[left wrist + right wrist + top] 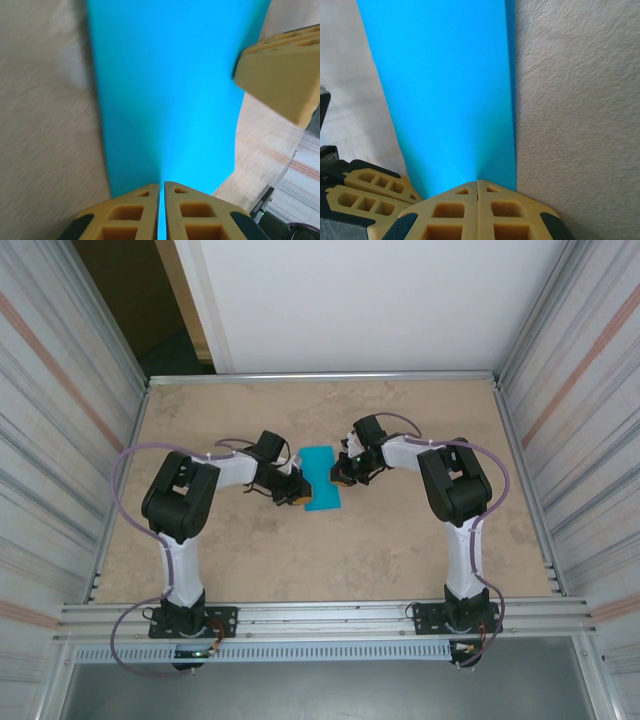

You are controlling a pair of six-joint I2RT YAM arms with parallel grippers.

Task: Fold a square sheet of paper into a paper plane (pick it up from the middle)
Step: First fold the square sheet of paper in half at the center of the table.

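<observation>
- The desk [400, 560] is a mottled beige surface, closed in by striped pale side curtains [60, 440] and a white back wall [380, 300]. A metal rail [330, 618] along the near edge carries both arm bases.
- The square sheet of paper [321, 479] lies near the middle of the desk, between the two arms. From above it is a teal-blue oblong, longer than it is wide and slightly skewed, not a full square.
- The left gripper [297, 492] is at the paper's near left corner and the right gripper [345, 470] at its right edge, further back. Both are low at the sheet.
- In the left wrist view the paper [165, 90] runs as a smooth blue band away from the left gripper [161, 192]. Its tan fingers [125, 215] stand almost together, with a hairline slit between them showing blue.
- In that same view one of the right arm's fingers [280, 75] sits at the paper's far edge.
- In the right wrist view the right gripper [477, 187] has its fingers [505, 210] pressed fully together, tips meeting the end of the paper [445, 90]. A darker strip runs along the sheet's right edge.
- The left arm's fingers [365, 195] lie just beside it, at lower left.
- I cannot tell whether either pair pinches the paper or only presses on it.
</observation>
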